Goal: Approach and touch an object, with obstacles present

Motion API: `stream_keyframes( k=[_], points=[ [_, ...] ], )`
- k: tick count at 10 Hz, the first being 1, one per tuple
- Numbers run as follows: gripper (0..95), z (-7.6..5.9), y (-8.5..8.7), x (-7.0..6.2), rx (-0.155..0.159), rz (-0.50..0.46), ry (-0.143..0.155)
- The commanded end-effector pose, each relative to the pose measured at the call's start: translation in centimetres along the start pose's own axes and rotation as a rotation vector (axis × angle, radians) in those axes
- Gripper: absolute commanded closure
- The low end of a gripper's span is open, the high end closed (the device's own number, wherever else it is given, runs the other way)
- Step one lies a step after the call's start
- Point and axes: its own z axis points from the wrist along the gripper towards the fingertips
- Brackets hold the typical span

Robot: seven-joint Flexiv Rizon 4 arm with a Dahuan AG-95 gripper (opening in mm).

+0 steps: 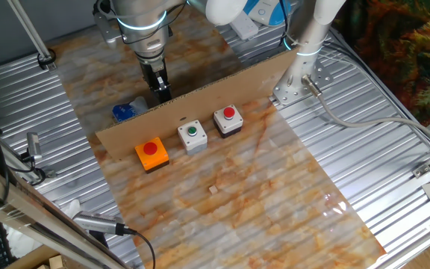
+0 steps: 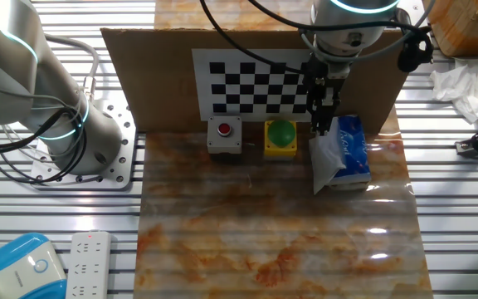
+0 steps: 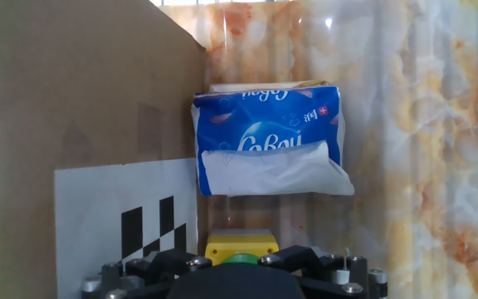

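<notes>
The brown cardboard strip (image 1: 200,93) stands on edge across the table; its far face carries a checkerboard sheet (image 2: 256,83). My gripper (image 2: 323,124) hangs on the checkerboard side, well above the table, between a yellow box with a green button (image 2: 280,137) and a blue tissue pack (image 2: 347,149). Its fingers are open and hold nothing. From the other side it shows behind the strip (image 1: 162,93), near the tissue pack (image 1: 128,111). The hand view shows the tissue pack (image 3: 264,141) ahead, the yellow box (image 3: 239,246) below and the cardboard (image 3: 81,91) at the left.
A grey box with a red button (image 2: 224,135) sits left of the yellow box. Beyond the strip stand an orange button box (image 1: 151,153), a white box with a green button (image 1: 192,136) and a grey box with a red button (image 1: 228,119). A second arm's base (image 1: 297,78) is at the strip's end.
</notes>
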Motion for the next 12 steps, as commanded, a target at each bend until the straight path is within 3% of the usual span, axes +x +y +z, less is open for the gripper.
stream_keyframes(
  k=[1,12],
  points=[
    [95.0,0.0,0.0,0.01,0.072,0.061,-0.053],
    [95.0,0.0,0.0,0.01,0.07,0.069,-0.054]
  ],
)
